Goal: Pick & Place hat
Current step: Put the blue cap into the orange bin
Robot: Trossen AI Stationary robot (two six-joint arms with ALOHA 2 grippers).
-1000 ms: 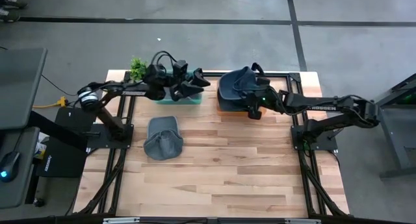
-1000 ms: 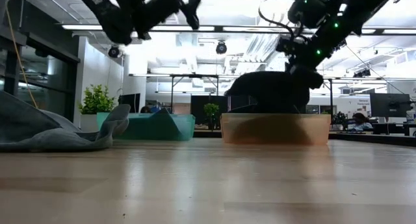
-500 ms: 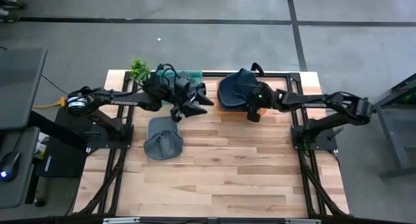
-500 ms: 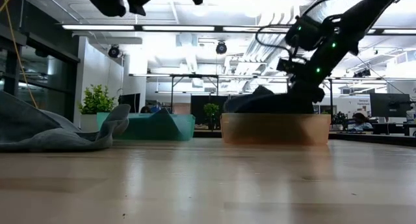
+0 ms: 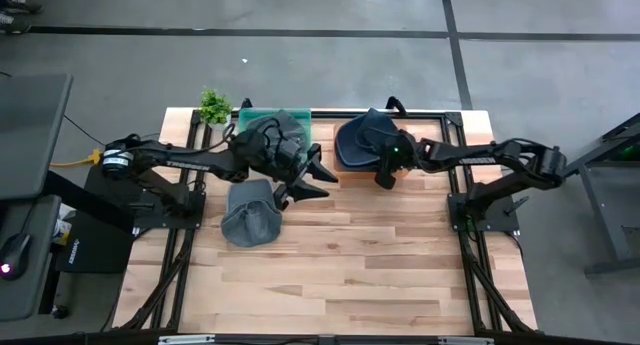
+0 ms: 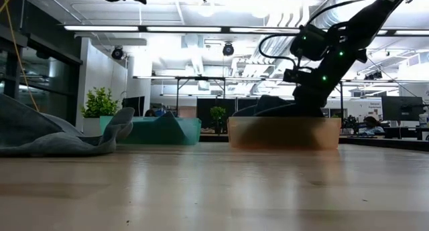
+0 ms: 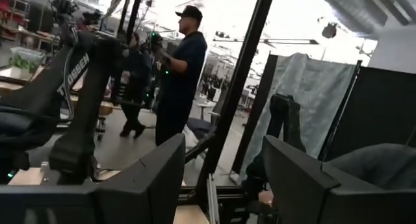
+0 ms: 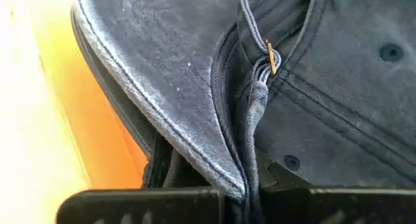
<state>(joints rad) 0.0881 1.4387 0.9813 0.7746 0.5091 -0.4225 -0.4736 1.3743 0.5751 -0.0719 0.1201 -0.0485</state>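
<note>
A: Where is the hat now?

B: Dark blue cap (image 5: 362, 143) already inside the orange bin (image 5: 345, 168) at the back edge of the table, just right of centre. Right gripper (image 5: 386, 171) at the bin's edge, fingers pinched together on the cap's fabric, at the seam next to the brim.

A: And the rest of the task?

B: Judged as partly done. One grey cap (image 5: 252, 212) flat on the wooden table (image 5: 380, 265), not picked up yet. Another grey piece in the teal bin (image 5: 275, 120). Left gripper (image 5: 312, 176) much higher than the lying cap, fingers wide apart, holding nothing. Probably next: down onto that cap.

A: Any difference between the views?

B: Right wrist view: stitching and a small brass eyelet, up close. Left wrist view: only the room, a person in dark clothes. Low view: orange bin wall, cap above its rim.
</note>
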